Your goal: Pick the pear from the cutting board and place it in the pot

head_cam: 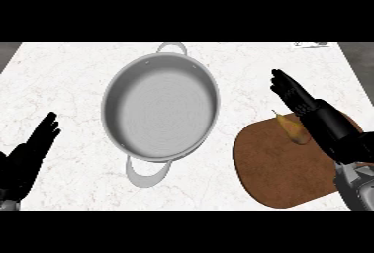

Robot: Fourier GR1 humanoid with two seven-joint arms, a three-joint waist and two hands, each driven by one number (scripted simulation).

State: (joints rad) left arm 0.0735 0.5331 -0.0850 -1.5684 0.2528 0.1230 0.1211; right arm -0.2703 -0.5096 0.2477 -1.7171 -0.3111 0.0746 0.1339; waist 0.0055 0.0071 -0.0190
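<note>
**Head view: pear on the cutting board, right hand beside it**

Head view looks steeply down on a white marbled counter (66, 69). A wide, shallow grey metal pot (161, 106) with a loop handle at its far and near rim sits near the middle of the counter, and nothing lies inside it.

To the right of the pot, well apart from it, a rounded brown wooden cutting board (281, 168) lies at the counter's near right. The pear (291, 127), yellow-brown with its stem pointing away from the robot, rests on the board's far edge.

The right hand (296, 99) comes in from the lower right over the board, its fingers straight and held together, pointing away toward the counter's far side. It lies just beside the pear on the pear's right and partly overlaps it; nothing is curled round the fruit, and whether the hand touches it cannot be told.

The left hand (29, 153) shows at the lower left edge over the counter, fingers straight and relaxed, holding nothing, well apart from the pot.
</note>
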